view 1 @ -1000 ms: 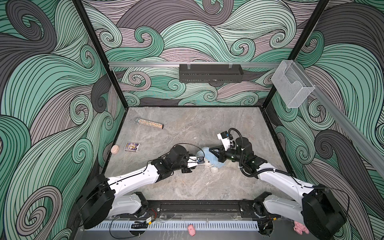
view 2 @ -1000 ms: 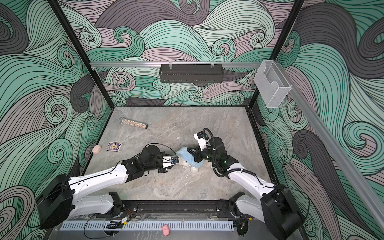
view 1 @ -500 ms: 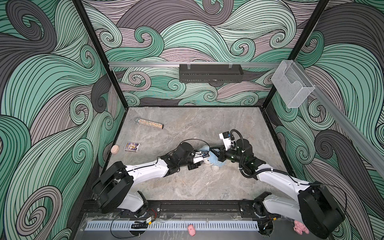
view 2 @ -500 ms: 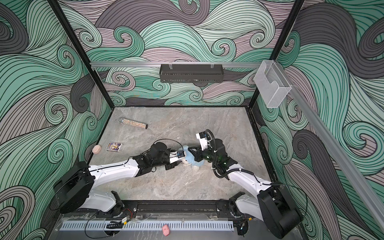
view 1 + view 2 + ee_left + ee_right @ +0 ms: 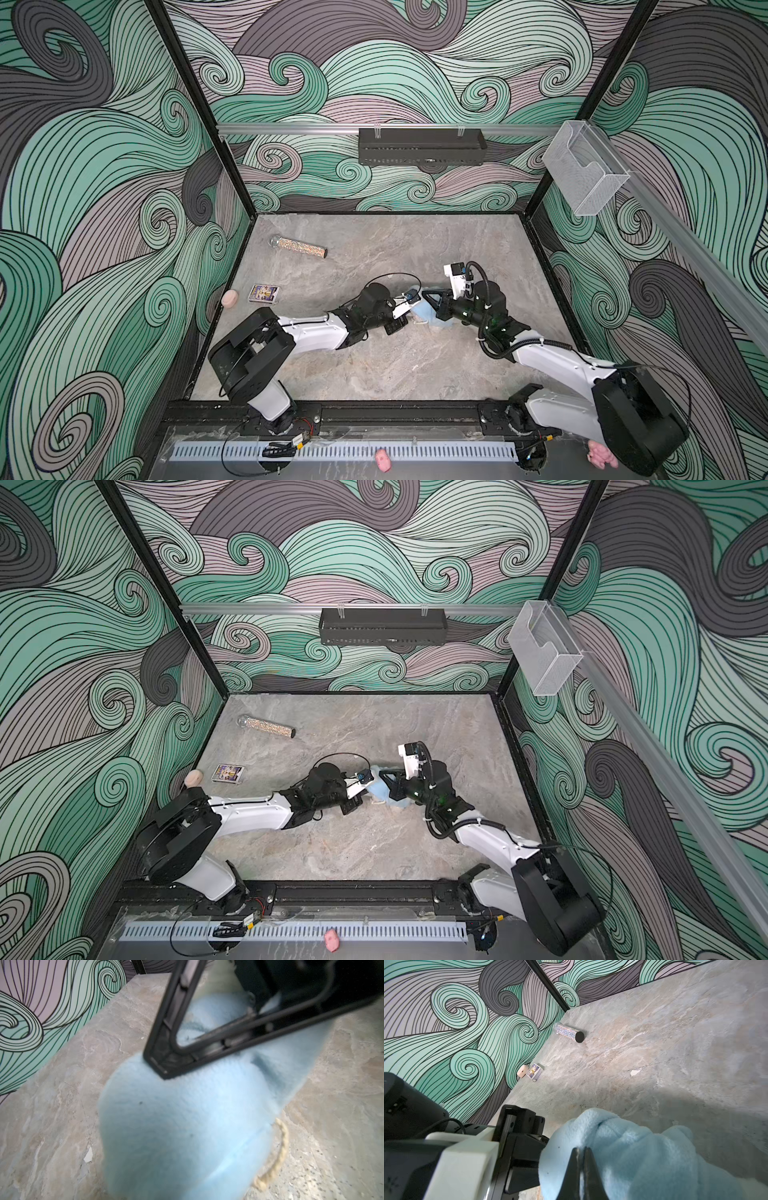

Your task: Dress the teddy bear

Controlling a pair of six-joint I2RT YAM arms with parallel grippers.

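Dressing appears partly done: near the centre of the table [image 5: 374,374], the teddy bear [image 5: 216,982] lies mostly covered by a blue garment [image 5: 187,1126], pinched by the closed right gripper [image 5: 580,1148] at 3 o'clock, with the left gripper [image 5: 409,311] closed at 9 o'clock, hold unconfirmed.

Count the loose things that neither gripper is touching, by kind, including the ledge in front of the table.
Sparkly tube: 1
Small card box: 1
Peach round lump: 1
Pink soft toys: 2
Total: 5
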